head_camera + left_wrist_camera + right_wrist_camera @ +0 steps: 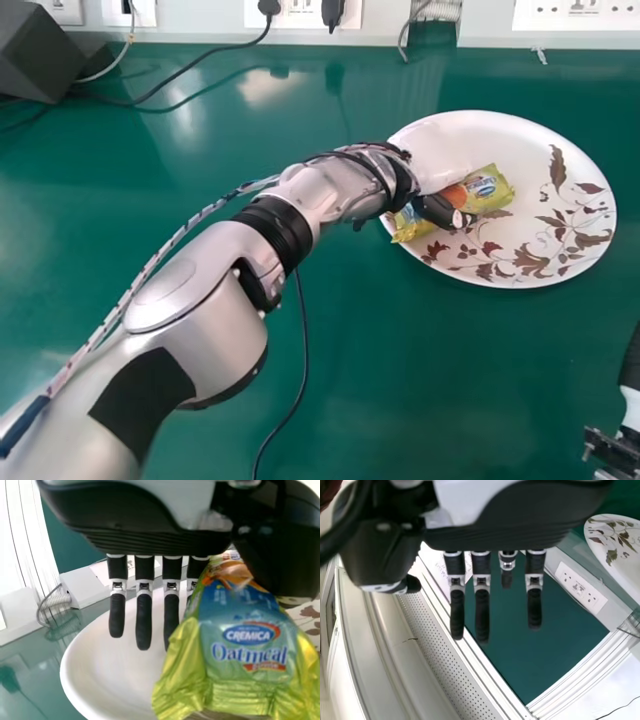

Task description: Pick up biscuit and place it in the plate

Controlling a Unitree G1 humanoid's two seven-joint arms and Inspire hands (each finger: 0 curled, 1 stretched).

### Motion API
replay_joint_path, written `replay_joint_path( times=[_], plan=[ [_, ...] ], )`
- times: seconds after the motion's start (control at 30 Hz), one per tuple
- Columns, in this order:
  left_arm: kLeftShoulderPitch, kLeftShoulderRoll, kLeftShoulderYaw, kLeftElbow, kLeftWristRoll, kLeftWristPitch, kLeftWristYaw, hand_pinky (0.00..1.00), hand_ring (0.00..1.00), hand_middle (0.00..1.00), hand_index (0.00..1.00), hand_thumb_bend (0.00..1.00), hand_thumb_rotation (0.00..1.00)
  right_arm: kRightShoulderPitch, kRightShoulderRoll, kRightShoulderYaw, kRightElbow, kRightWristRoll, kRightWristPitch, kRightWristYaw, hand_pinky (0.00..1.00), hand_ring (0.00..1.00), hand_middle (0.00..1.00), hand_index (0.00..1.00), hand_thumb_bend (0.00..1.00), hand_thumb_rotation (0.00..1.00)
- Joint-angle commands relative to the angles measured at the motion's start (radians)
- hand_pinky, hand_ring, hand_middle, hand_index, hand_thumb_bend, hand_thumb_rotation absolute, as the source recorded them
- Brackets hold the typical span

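Foremost, we list the fingers (144,622) of the left hand (437,165): straight, pointing downward, released rather than clenched. Thumb (282,540): black, set opposite the fingers, reaching over the packet's side.

Biscuit packet (487,190), 1: wrapper of yellow-green, blue and orange, crinkled at its near end. We find it lying on the plate, between the left thumb and fingers, with the thumb across it; it slants from near the plate's left rim toward the middle.

Plate (520,140), 1: white, round, with brown leaf-and-stem decoration on the part nearer the robot and to the right. We place it on the right half of the table (400,400), which is green and glossy.

Left arm (215,300), 1: silver with black joints, crossing from the lower left corner to the plate, a patterned cord (160,260) along its upper side.

Right hand (631,370), 1: at the right edge of the head view, well apart from the plate; its fingers (482,605) extended, holding nothing.

Outlying stock, as we see it: 1 dark box (40,50) in the far left corner; 1 black cable (300,370) running toward the near edge; wall sockets (580,12) along the back; 2 black plugs (269,7) there.
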Motion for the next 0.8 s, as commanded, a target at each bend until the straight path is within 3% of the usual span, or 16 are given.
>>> replay_joint_path(
  times=[0.0,0.47,0.63,0.77],
  plan=[
    [0.059,-0.009,-0.030,0.019,0.028,-0.010,-0.031,0.42,0.40,0.47,0.52,0.49,0.00,0.002,0.064,0.000,0.011,-0.002,-0.008,0.013,0.47,0.60,0.52,0.48,0.52,0.00],
    [0.060,-0.002,-0.057,0.021,0.033,-0.020,-0.018,0.41,0.42,0.48,0.54,0.50,0.00,-0.002,0.053,-0.020,0.057,0.004,-0.016,0.075,0.49,0.62,0.53,0.48,0.52,0.00],
    [0.060,0.000,-0.059,0.021,0.030,-0.026,-0.013,0.38,0.42,0.48,0.52,0.51,0.00,-0.004,0.060,-0.022,0.060,0.007,-0.017,0.087,0.45,0.59,0.53,0.48,0.52,0.00],
    [0.058,0.002,-0.061,0.020,0.029,-0.034,-0.012,0.39,0.43,0.48,0.52,0.51,0.00,-0.001,0.060,-0.020,0.056,0.016,-0.009,0.095,0.49,0.62,0.54,0.47,0.52,0.00]
  ],
)
